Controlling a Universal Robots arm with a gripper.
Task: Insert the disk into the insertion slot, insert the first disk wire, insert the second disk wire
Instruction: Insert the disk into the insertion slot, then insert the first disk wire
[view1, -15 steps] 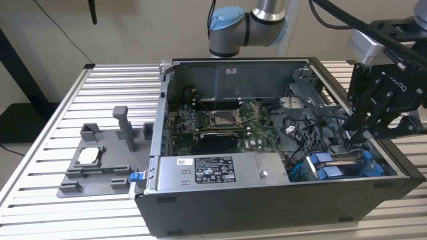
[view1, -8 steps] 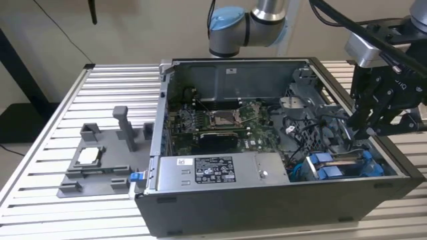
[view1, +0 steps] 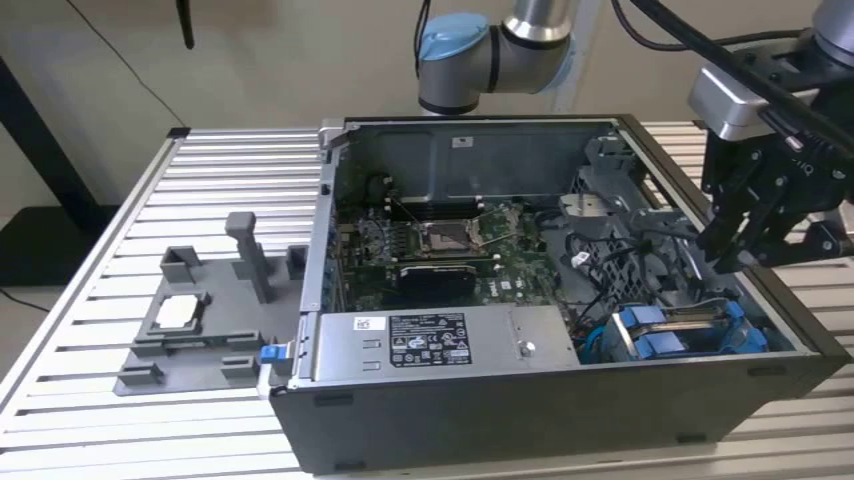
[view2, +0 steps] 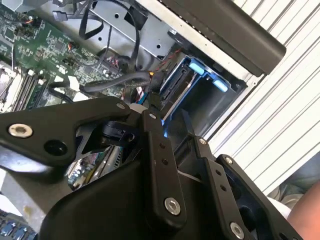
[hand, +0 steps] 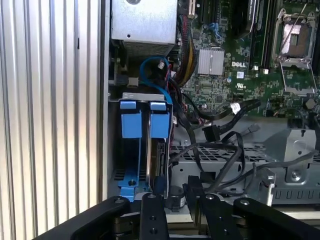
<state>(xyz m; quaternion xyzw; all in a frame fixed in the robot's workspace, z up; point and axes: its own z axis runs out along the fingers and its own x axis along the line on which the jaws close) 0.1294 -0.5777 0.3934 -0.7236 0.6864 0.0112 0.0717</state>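
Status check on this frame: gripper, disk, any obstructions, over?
Gripper partly open, above drive bay. Disk looks seated in bay. Loose black cables lie beside bay, close to gripper.

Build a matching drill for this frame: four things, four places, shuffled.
A gripper
B insertion slot
C grey box with white stickers
D grey fixture

1 on the slatted table, outside the case
2 case corner at the exterior view's right, blue tabs
3 along the case's near wall
4 above the case's edge at the exterior view's right

Pairs: A-4, B-2, C-3, D-1
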